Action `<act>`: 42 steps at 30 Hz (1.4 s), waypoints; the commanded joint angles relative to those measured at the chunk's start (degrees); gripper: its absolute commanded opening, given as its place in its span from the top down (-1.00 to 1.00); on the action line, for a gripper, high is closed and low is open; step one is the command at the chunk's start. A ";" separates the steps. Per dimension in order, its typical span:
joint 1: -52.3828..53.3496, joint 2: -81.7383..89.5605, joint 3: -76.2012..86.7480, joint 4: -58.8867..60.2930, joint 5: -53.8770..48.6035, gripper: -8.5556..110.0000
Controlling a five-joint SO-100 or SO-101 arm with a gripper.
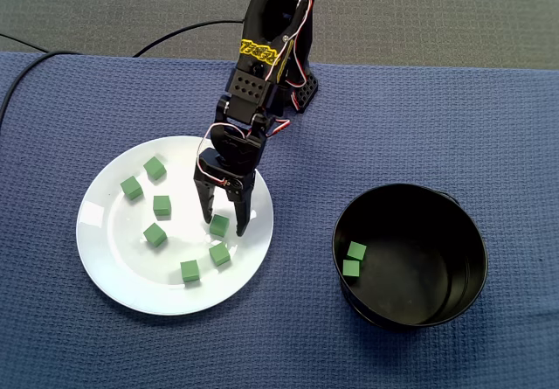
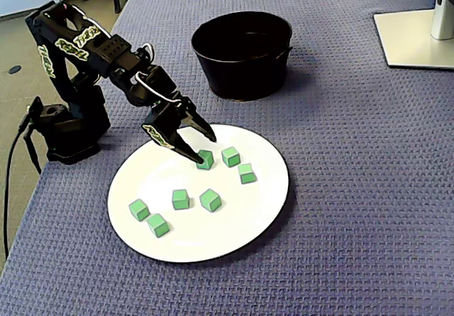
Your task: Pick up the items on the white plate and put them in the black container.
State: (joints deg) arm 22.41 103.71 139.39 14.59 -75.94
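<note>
In a fixed view from above, we find the white plate point(image 1: 109, 249) at the left of the frame, lying on the blue-covered desk point(image 1: 454, 118). Seven green cubes point(image 1: 162, 205) rest on it, spread from its upper left to its lower right.

At the plate's right side, the pincer point(image 1: 224, 223) points down with its jaws narrowly apart. The straddled cube point(image 1: 219, 225) sits between the fingertips, flat on the plate, not lifted.

At the right of the frame stands the black container point(image 1: 454, 223), well apart from the plate. Two more cubes point(image 1: 355, 251) lie inside it against its left wall.

In the other fixed view, the pincer point(image 2: 206, 151) reaches in from the left. One fingertip touches the straddled cube point(image 2: 205, 159). The black container point(image 2: 241, 74) stands at upper centre.
</note>
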 commanded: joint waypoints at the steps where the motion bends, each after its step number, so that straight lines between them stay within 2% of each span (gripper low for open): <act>1: 0.18 -0.62 0.00 -2.02 0.26 0.55; 10: 0.35 -2.72 0.62 -3.87 0.00 0.61; 20: 0.44 -3.87 1.14 -4.57 -0.35 0.86; 30: 1.14 3.08 -1.76 -5.45 2.90 0.86; 36: -3.08 16.61 -27.33 14.06 16.17 0.86; 42: -20.83 10.11 -60.38 33.13 22.94 0.86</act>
State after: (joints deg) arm 11.43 115.40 100.72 39.29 -56.07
